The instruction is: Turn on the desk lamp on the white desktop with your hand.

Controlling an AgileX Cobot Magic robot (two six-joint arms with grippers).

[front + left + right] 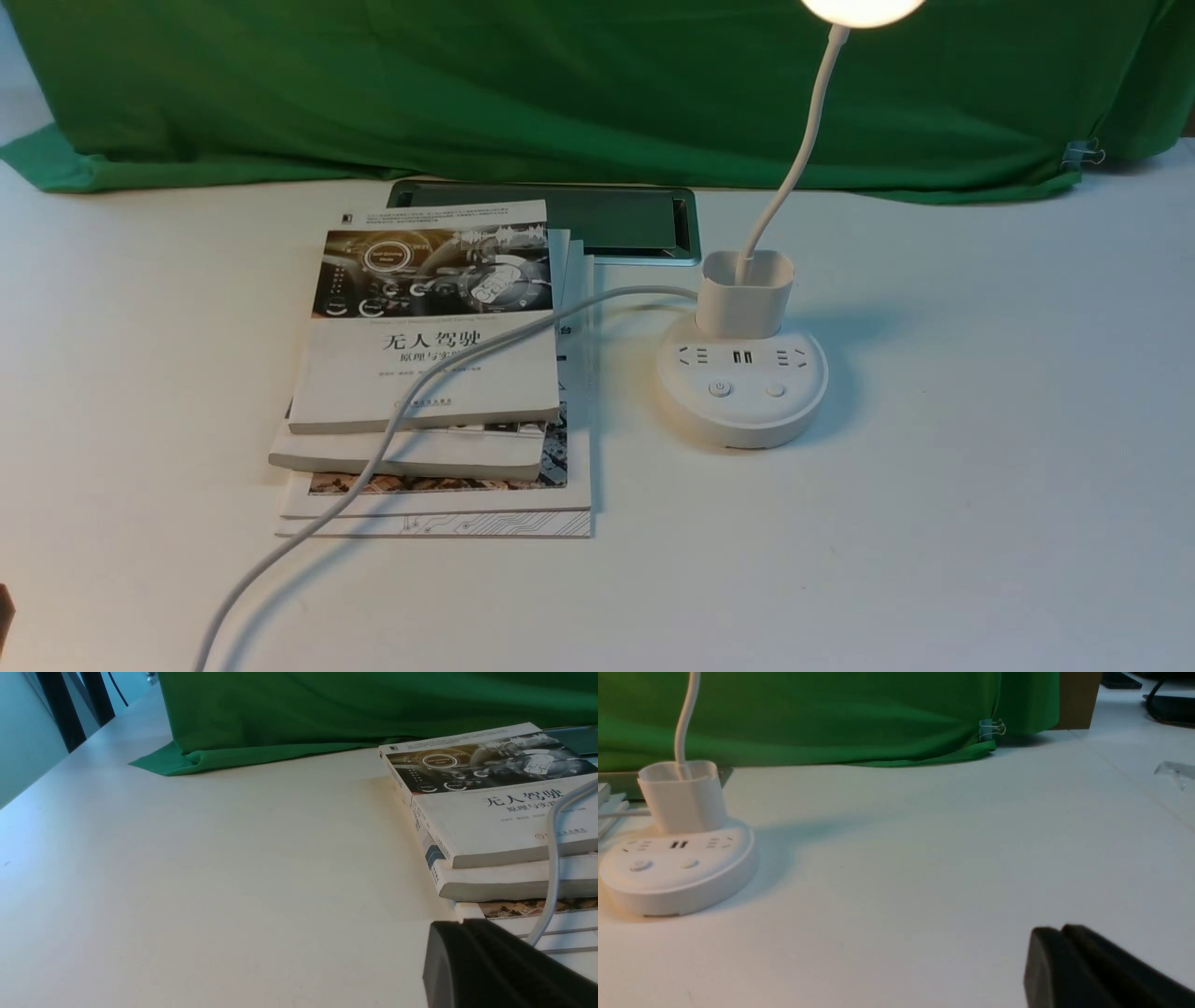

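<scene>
I am looking across the white desktop [934,523], with the green cloth backdrop [560,84] hanging behind it. A stack of books [434,373] is lying left of centre, and the lamp's white power cord [392,429] is trailing over it toward the near edge. The desk lamp [742,373] is standing just right of the books, its round base flat on the desktop and its gooseneck rising out of the cup holder. Its round head [861,9] is glowing brightly at the top of the front view, so I am judging the switching step as already done.

My left gripper [467,947] is hovering above the desktop near the bottom of the book stack, its black fingers pressed together on nothing. My right gripper [1059,956] is sitting well apart from the lamp base, slightly open and empty. The two buttons [747,389] are standing untouched on the base. I am reading the next move as simply keeping both arms clear of the lamp and its cord
</scene>
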